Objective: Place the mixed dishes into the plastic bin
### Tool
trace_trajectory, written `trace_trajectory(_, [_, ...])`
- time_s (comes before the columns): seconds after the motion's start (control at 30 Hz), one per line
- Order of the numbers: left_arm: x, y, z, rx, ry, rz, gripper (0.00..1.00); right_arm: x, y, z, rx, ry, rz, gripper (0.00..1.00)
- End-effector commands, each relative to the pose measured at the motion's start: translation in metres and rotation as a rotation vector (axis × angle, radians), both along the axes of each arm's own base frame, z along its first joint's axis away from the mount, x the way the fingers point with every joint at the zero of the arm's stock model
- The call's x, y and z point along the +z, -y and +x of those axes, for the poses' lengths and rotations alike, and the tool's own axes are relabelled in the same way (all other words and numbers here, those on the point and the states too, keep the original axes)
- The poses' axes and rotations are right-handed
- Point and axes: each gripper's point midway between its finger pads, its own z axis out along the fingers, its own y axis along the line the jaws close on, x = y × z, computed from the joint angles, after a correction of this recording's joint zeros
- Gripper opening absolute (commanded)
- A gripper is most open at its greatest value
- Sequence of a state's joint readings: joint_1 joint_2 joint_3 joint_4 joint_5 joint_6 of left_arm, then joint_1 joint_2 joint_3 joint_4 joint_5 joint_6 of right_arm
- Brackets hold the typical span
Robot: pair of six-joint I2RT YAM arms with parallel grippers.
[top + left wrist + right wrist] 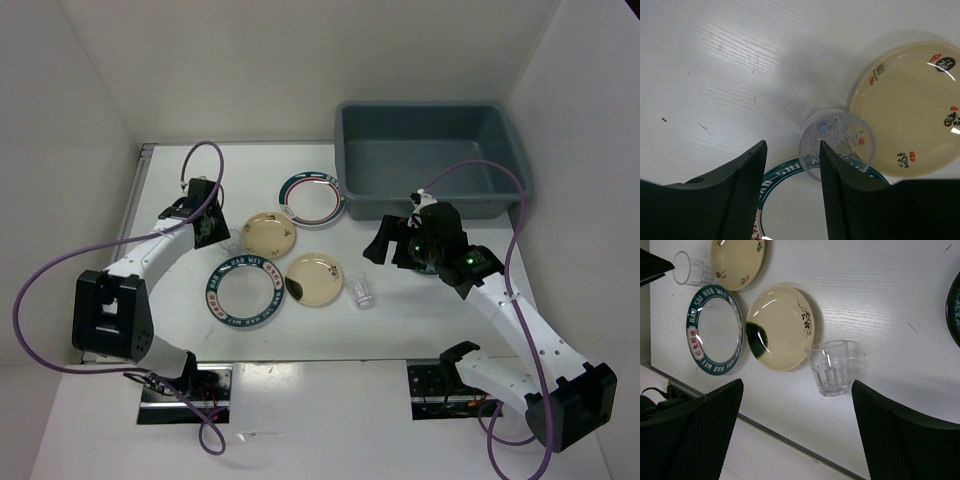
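Note:
The grey-blue plastic bin [430, 160] stands at the back right. Two white plates with teal lettered rims [312, 197] [244, 290] and two beige plates [270, 233] [314, 279] lie on the table. A clear cup [361, 292] stands right of them. My right gripper [392, 248] hovers open above it; the cup [831, 367] shows just ahead of the wide-apart fingers. My left gripper [791, 150] is half open and closing over a second clear cup [837, 142], whose left rim lies at the right finger. A dark teal plate edge [956, 310] shows in the right wrist view.
White walls enclose the table [450, 320] at the back and sides. Its front edge [790, 437] runs just below the right gripper's cup. Purple cables [40, 290] loop off both arms.

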State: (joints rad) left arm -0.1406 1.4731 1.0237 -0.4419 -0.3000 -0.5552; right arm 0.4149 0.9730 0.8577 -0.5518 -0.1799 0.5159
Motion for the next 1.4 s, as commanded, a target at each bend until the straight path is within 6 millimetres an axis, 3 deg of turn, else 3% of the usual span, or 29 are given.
trace_trajectory(0.0, [-0.018, 0.006, -0.006, -0.012, -0.066, -0.030, 0.54, 0.002, -0.003, 0.003, 0.004, 0.017, 0.009, 0.94])
trace_trajectory(0.1, [-0.035, 0.012, -0.009, -0.029, -0.119, -0.051, 0.48, 0.002, -0.003, 0.003, 0.004, 0.017, 0.009, 0.94])
trace_trajectory(0.27, [-0.052, 0.010, -0.007, -0.023, -0.164, -0.038, 0.24, 0.007, -0.001, 0.002, -0.003, 0.036, 0.011, 0.94])
trace_trajectory(0.37, [-0.050, 0.007, -0.003, -0.012, -0.161, -0.020, 0.10, 0.007, -0.001, 0.002, -0.003, 0.036, 0.011, 0.94])
trace_trajectory(0.4, [-0.050, 0.007, -0.003, -0.012, -0.161, -0.019, 0.01, 0.007, -0.001, 0.002, -0.003, 0.036, 0.011, 0.94])
trace_trajectory(0.5, [-0.025, 0.004, 0.007, -0.010, -0.086, -0.004, 0.00, 0.003, -0.001, 0.001, -0.003, 0.028, 0.007, 0.94])
trace_trajectory(0.63, [0.045, 0.007, 0.040, -0.038, 0.086, -0.006, 0.00, 0.003, -0.001, 0.001, -0.003, 0.028, 0.007, 0.94])
trace_trajectory(0.67, [0.088, 0.013, 0.056, -0.060, 0.176, -0.026, 0.00, 0.003, 0.001, 0.002, -0.012, 0.031, 0.001, 0.94])
trace_trajectory(0.7, [0.111, 0.020, 0.064, -0.081, 0.222, -0.053, 0.00, 0.003, 0.001, 0.002, -0.012, 0.031, 0.001, 0.94])
trace_trajectory(0.77, [0.143, 0.051, 0.080, -0.178, 0.285, -0.192, 0.00, 0.002, 0.006, 0.006, -0.041, 0.040, -0.019, 0.94])
trace_trajectory(0.8, [0.176, 0.066, 0.091, -0.220, 0.361, -0.258, 0.00, 0.004, 0.007, 0.006, -0.055, 0.048, -0.014, 0.94])
trace_trajectory(0.83, [0.189, 0.092, 0.091, -0.320, 0.373, -0.375, 0.00, 0.011, 0.009, 0.008, -0.068, 0.069, -0.014, 0.94])
trace_trajectory(0.97, [0.209, 0.161, 0.117, -0.470, 0.421, -0.627, 0.00, 0.035, 0.024, 0.013, -0.155, 0.139, -0.016, 0.94])
trace_trajectory(1.1, [0.206, 0.233, 0.132, -0.578, 0.389, -0.755, 0.00, 0.055, 0.033, 0.010, -0.218, 0.191, 0.016, 0.94])
trace_trajectory(1.13, [0.205, 0.260, 0.128, -0.625, 0.374, -0.766, 0.00, 0.057, 0.033, 0.009, -0.224, 0.195, 0.028, 0.94])
trace_trajectory(1.17, [0.184, 0.277, 0.135, -0.643, 0.331, -0.775, 0.00, 0.065, 0.033, 0.007, -0.229, 0.210, 0.046, 0.94])
trace_trajectory(1.2, [0.181, 0.291, 0.136, -0.663, 0.321, -0.779, 0.00, 0.065, 0.033, 0.007, -0.229, 0.210, 0.046, 0.94])
trace_trajectory(1.23, [0.198, 0.305, 0.140, -0.689, 0.360, -0.781, 0.00, 0.065, 0.032, 0.007, -0.221, 0.208, 0.050, 0.94])
trace_trajectory(1.27, [0.174, 0.325, 0.140, -0.703, 0.301, -0.783, 0.00, 0.065, 0.032, 0.007, -0.221, 0.207, 0.050, 0.94])
trace_trajectory(1.37, [0.159, 0.352, 0.150, -0.727, 0.282, -0.742, 0.00, 0.066, 0.034, 0.005, -0.227, 0.202, 0.061, 0.94])
